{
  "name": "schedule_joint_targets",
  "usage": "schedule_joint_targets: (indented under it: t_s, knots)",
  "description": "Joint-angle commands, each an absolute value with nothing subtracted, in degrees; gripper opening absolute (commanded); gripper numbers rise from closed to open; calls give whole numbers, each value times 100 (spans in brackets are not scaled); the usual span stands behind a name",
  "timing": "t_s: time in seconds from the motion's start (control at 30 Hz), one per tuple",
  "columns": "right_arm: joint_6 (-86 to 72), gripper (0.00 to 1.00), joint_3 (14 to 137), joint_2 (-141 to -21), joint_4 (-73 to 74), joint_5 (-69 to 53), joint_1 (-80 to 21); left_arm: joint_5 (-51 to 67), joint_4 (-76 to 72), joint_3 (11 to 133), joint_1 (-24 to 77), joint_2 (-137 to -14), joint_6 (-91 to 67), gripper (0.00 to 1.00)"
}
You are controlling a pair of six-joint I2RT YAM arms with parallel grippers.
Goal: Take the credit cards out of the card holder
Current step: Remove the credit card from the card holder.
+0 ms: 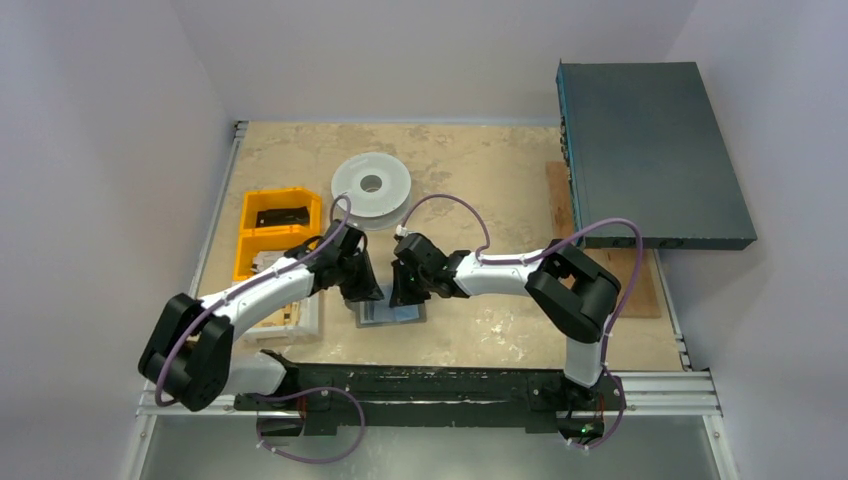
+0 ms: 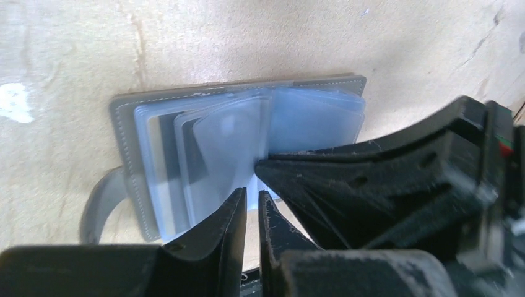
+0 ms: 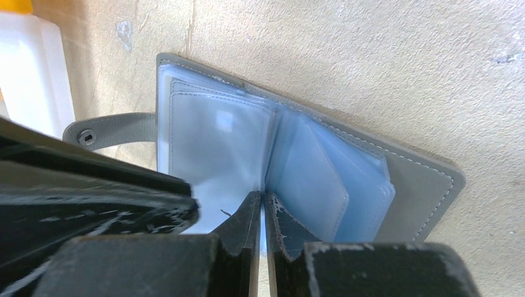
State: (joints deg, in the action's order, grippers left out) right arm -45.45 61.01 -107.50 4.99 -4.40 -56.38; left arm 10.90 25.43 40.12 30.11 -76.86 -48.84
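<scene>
The left arm (image 1: pixel 262 290) and right arm (image 1: pixel 505 272) have white link shells and bulky black joint housings, the largest at lower left and centre right of the top view. A thin purple cable (image 1: pixel 445 197) loops along each arm. A black bar (image 1: pixel 420 385) on silver rails carries both bases. The left gripper (image 2: pixel 251 197) and right gripper (image 3: pixel 261 198) have matte black tapered fingers with pale scuffed edges. A red-and-green mark (image 2: pixel 506 146) shows at the right edge of the left wrist view.

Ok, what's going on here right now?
The grey card holder lies open on the table, its clear plastic sleeves fanned out. The right gripper is pinched shut on one sleeve's near edge. The left gripper sits beside it, jaws almost together; whether it grips anything is unclear. No loose card visible.
</scene>
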Motion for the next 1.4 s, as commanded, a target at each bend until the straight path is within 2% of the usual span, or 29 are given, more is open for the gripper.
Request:
schedule_joint_targets:
  t_s: [0.0, 0.17, 0.47, 0.53, 0.6, 0.7, 0.9, 1.03, 1.1, 1.27, 1.37]
  knots:
    - [-4474, 3, 5731, -11275, 997, -96, -5616, 752, 3057, 4223, 2899, -7111, -4575, 15]
    - [-4465, 3, 5739, -11293, 959, -140, -5607, 728, 3141, 4137, 2878, -7133, -4448, 19]
    - [-4434, 3, 5748, -11222, 882, -220, -5603, 1147, 2540, 4035, 2884, -7749, -4412, 20]
    - [-4411, 3, 5772, -11158, 879, -220, -5607, 1179, 2482, 4042, 2889, -7855, -4420, 18]
    - [-4376, 4, 5814, -11013, 873, -235, -5612, 1184, 2448, 4044, 2887, -7856, -4444, 10]
    - [-4246, 14, 5884, -10660, 791, -350, -5607, 1177, 2495, 4064, 2889, -7753, -4457, 0]
    - [-4085, 33, 6212, -9911, 1025, -331, -5601, 1178, 2583, 4076, 3003, -7511, -4503, 0]
    - [-4103, 37, 6222, -9545, 1267, -148, -5584, 1178, 2529, 4173, 3288, -7564, -4648, 0]
    - [-4150, 37, 6142, -9377, 1326, -67, -5558, 1205, 2454, 4264, 3409, -7703, -4731, 2]
    - [-4260, 37, 5788, -8968, 1472, 184, -5416, 1400, 2130, 4585, 3637, -8105, -4927, 20]
    - [-4312, 37, 5494, -8665, 1546, 258, -5291, 1570, 2002, 4858, 3730, -8352, -4977, 26]
